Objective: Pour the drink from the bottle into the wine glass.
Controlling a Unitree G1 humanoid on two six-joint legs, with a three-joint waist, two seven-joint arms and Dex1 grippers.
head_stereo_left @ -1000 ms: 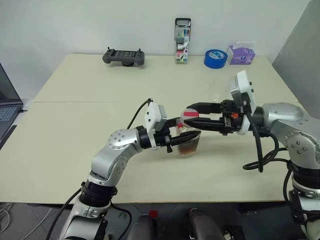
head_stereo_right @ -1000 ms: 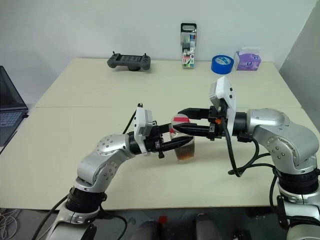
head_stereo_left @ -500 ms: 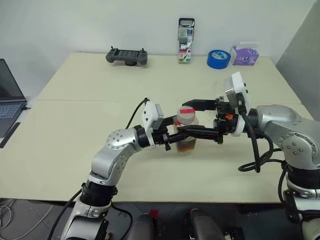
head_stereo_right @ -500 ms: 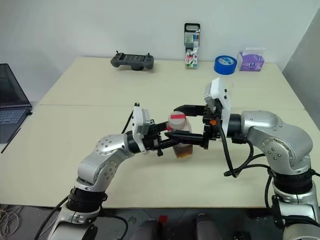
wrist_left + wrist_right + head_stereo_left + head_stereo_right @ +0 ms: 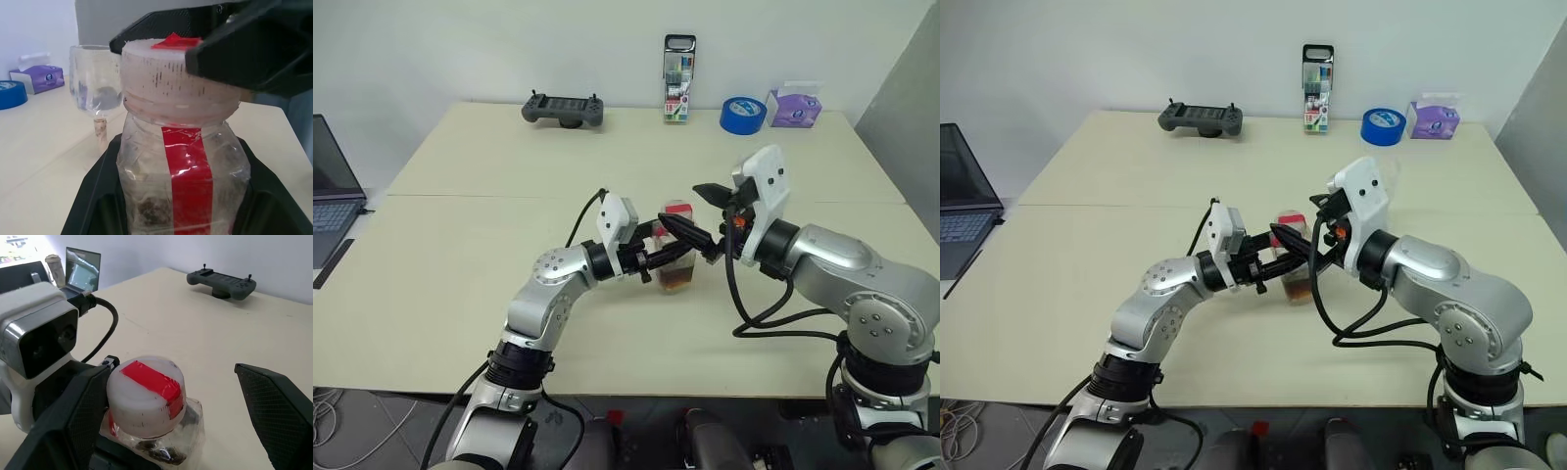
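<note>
Leftmost, a dark open laptop [image 5: 328,191] sits off the edge of the pale beige table [image 5: 460,294]. Further along the far edge rests a grey handheld game controller [image 5: 562,109], then a tall clear case of coloured markers [image 5: 678,79] standing upright, a roll of blue tape [image 5: 741,114] and a purple tissue pack [image 5: 792,107].

Near the table's middle, the left gripper [image 5: 661,262] is clamped on the body of the small clear plastic bottle [image 5: 181,161], which stands upright with a red tape strip down its side. Its wide whitish cap [image 5: 145,399], with a red patch on top, is on. Only a shallow layer of dark reddish-brown drink [image 5: 677,284] lies at the bottom of the bottle; the rest looks empty.

Just right of it, the right gripper [image 5: 171,396] points at the cap with its two black fingers [image 5: 274,406] spread wide, one on each side of the cap and the farther one clearly apart from it.

Behind the bottle in the left wrist view stands the clear stemmed wine glass [image 5: 93,88], upright; its bowl holds no dark liquid that I can make out.
</note>
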